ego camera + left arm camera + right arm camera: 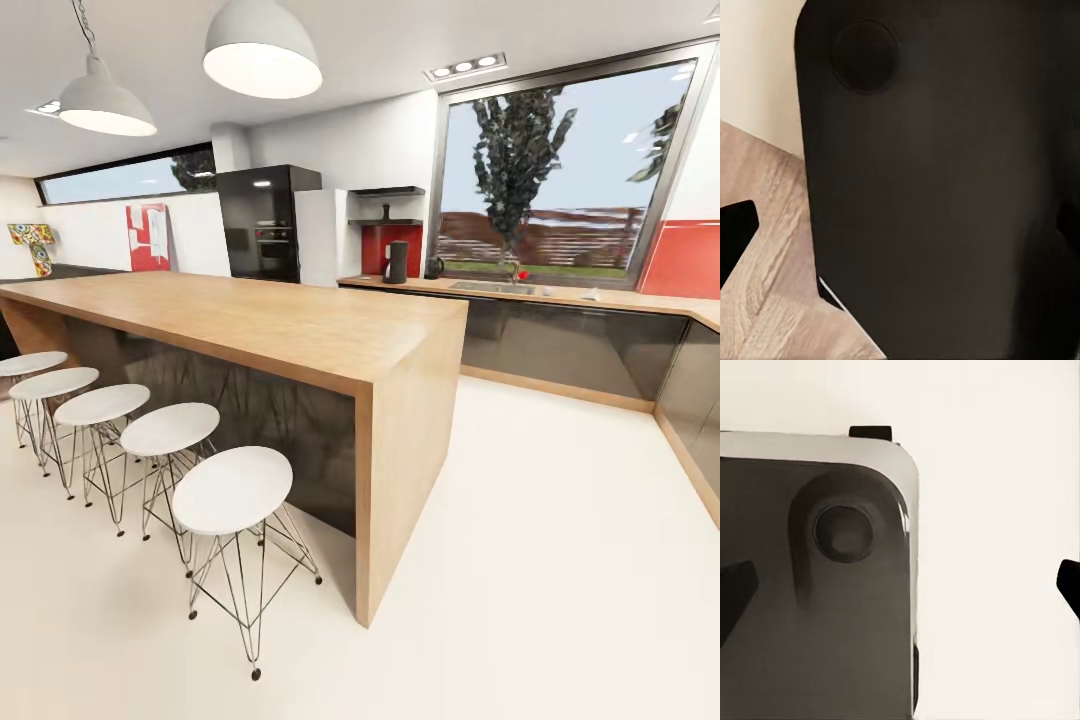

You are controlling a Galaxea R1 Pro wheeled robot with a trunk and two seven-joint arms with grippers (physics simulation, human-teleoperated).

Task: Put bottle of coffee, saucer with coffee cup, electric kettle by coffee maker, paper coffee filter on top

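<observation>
Five white stools point(232, 489) stand along the near side of a long wooden island point(300, 325). Beyond it, pale floor point(540, 560) leads to the far bench point(560, 293) under the window point(560, 170). The coffee maker point(396, 262) stands on this bench, with the electric kettle point(435, 267) just beside it and a sink point(490, 287) further along. A small dark bottle point(386, 212) sits on the shelf point(386, 221) above. Left claw and right claw state: open; the finger tips show wide apart in both wrist views.
</observation>
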